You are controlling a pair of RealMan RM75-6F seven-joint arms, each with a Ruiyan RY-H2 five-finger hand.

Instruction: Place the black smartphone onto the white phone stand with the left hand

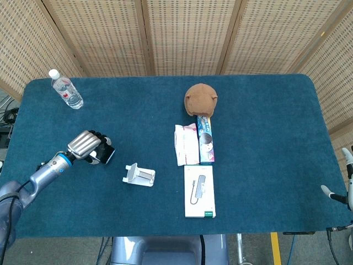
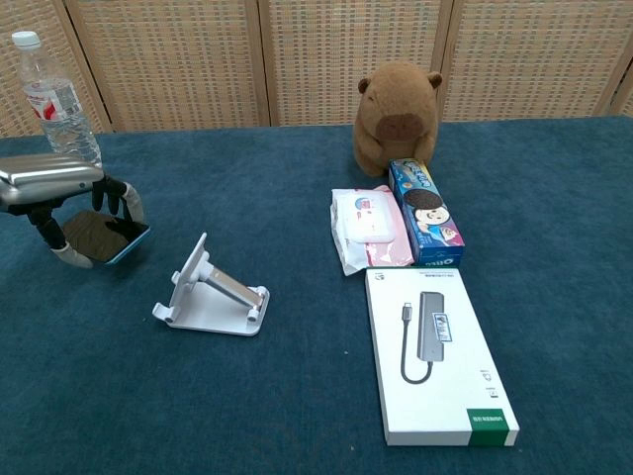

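Woven rattan screen panels (image 1: pixel 187 33) stand behind a table covered in dark blue-teal carpet-like cloth (image 1: pixel 265 127), which fills most of both views. On it, right of centre, lies a flat white rectangular box printed with a grey cable adapter and a green corner label (image 2: pixel 435 351). Behind it sits a brown plush capybara toy (image 2: pixel 396 114), and touching the front of the toy is a blue cardboard biscuit box with a cartoon face (image 2: pixel 423 213). Just beside that box, on its left, rests a white and pink soft pack of wipes (image 2: pixel 368 230). At the far left corner stands a clear plastic water bottle with a white cap and red label (image 2: pixel 57 104), upright.

Near the table's left side, the silver and black left hand (image 2: pixel 59 193) has its fingers curled around the black smartphone with a light blue edge (image 2: pixel 104 233), holding it tilted, its lower edge low over the cloth; contact with the cloth cannot be told. A white folding phone stand (image 2: pixel 213 297) sits near it to the right, apart from the phone.

At the right edge of the head view, part of the right hand (image 1: pixel 346 190) shows, its white-tipped black fingers spread wide open.
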